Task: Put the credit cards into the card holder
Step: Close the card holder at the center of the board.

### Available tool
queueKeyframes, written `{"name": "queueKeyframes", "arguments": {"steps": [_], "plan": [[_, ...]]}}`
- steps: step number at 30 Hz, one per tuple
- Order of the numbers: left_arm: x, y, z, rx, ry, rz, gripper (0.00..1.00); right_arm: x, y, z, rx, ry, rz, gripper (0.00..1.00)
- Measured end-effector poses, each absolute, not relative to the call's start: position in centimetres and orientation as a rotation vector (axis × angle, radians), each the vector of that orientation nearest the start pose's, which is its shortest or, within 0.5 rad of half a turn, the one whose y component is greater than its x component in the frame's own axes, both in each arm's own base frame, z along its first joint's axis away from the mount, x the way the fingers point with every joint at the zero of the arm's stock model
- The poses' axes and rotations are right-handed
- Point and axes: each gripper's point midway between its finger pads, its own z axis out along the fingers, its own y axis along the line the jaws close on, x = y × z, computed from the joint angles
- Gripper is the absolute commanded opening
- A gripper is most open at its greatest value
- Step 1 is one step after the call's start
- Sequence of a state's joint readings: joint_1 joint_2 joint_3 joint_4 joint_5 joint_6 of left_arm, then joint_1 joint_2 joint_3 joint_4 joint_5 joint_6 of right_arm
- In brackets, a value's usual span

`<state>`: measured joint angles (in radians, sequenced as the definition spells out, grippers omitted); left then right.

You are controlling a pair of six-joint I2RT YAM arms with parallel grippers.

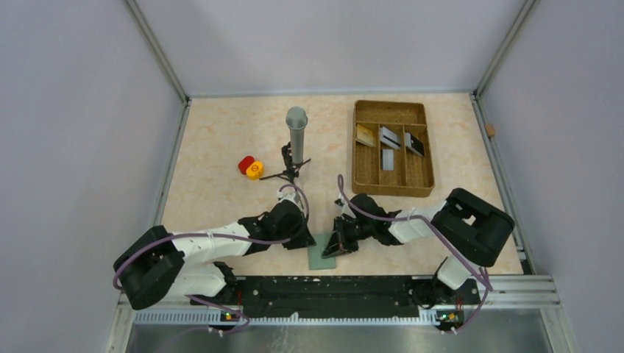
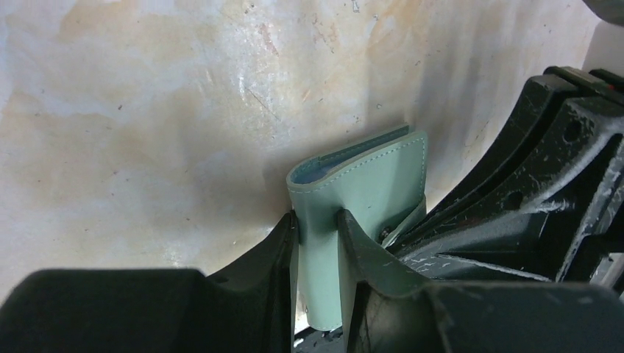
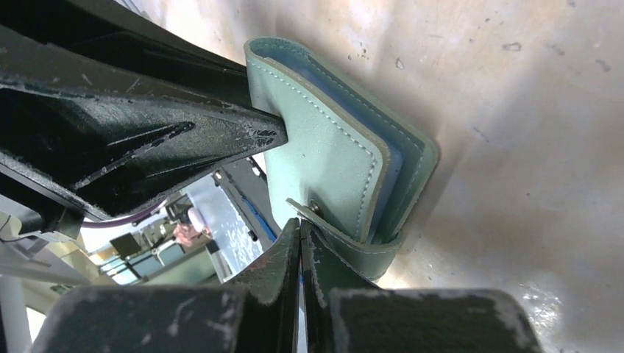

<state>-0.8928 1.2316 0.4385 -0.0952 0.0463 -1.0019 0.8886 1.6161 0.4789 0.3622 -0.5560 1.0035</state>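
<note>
The flat grey-green stitched card holder (image 2: 362,193) is held folded, on edge, between both arms over the near part of the beige marbled table (image 1: 221,184). The left jaws clench its body and the right jaws are pinched tight on its small closing tab (image 3: 347,244). If I tug that tab hard, I judge the thin strap slips free or the holder twists out of the left grip.

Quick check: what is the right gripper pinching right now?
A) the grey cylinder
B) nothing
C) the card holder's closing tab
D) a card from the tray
C: the right wrist view shows the right gripper shut on the closing tab of the card holder.
</note>
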Motion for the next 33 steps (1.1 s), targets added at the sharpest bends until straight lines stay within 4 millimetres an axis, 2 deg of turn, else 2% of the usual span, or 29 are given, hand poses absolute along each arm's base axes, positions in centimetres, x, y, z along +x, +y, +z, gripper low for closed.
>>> {"name": "queueKeyframes", "arguments": {"steps": [17, 24, 33], "plan": [[14.8, -25.6, 2.6, 0.168, 2.558, -0.867, 0.26, 10.8, 32.2, 2.1, -0.105, 3.111, 1.365, 0.0], [15.1, -26.0, 2.7, 0.231, 2.512, -0.897, 0.26, 11.1, 32.1, 2.2, -0.081, 3.217, 1.251, 0.0], [15.4, -26.5, 2.8, 0.256, 2.449, -0.954, 0.26, 11.9, 31.6, 2.1, 0.01, 3.341, 1.015, 0.0]]}}
